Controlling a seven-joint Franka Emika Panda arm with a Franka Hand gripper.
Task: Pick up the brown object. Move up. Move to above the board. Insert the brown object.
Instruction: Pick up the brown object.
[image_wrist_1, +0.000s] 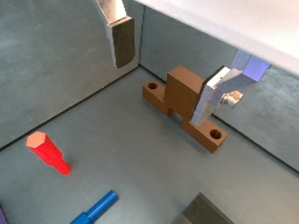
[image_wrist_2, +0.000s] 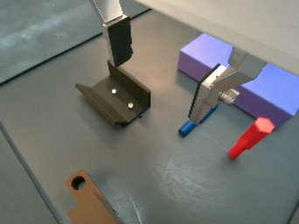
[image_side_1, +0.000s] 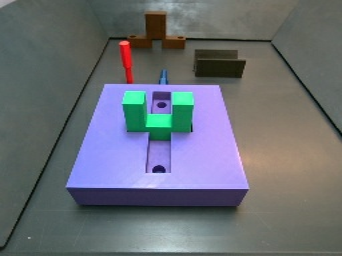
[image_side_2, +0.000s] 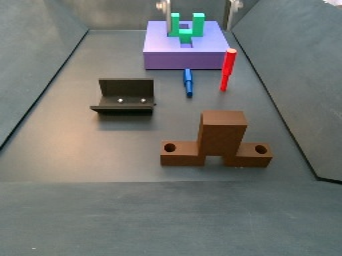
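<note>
The gripper (image_wrist_1: 170, 70) hangs empty above the floor, fingers spread wide. In a side view the brown object (image_side_2: 217, 142) sits lower centre, well apart from the board (image_side_2: 166, 56) at top centre.

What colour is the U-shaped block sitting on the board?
Green. The U-shaped block shows best in a side view, on the purple-blue board; the gripper hangs elsewhere, open.

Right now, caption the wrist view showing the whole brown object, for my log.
Open end effector poised to one side of the untouched brown object on the grey floor, red peg nearby.
</note>
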